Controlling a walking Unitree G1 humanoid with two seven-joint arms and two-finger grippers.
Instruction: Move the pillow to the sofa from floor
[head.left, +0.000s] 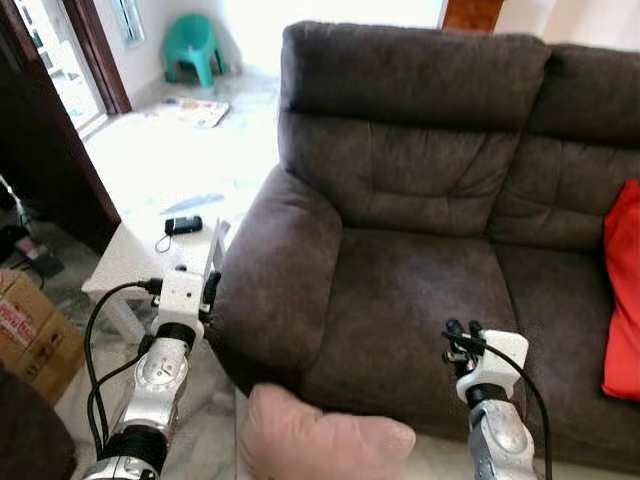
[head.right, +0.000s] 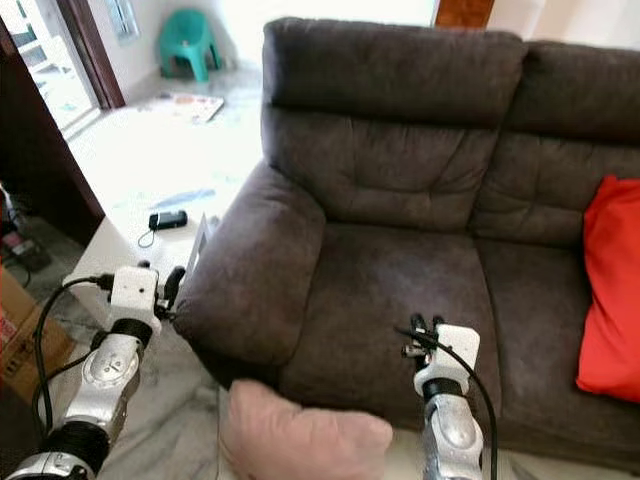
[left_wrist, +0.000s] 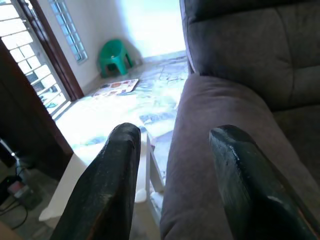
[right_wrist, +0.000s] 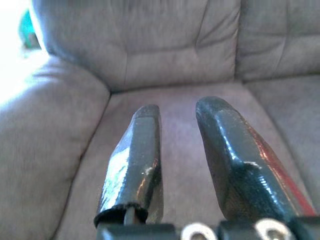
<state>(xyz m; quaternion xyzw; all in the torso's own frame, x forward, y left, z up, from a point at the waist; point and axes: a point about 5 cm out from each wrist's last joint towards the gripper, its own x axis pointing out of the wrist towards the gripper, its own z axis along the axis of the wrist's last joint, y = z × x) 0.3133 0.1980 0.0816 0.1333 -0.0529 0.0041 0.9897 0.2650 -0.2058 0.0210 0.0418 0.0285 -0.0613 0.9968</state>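
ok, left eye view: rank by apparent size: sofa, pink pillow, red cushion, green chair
1. sofa
2. pink pillow, cut off by the frame's bottom edge
3. red cushion, cut off at the right edge, so its order against the pillow is unsure
4. green chair, far off, looks smallest

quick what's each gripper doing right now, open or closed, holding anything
Left gripper: open, holding nothing, beside the sofa armrest.
Right gripper: open, holding nothing, over the sofa seat.
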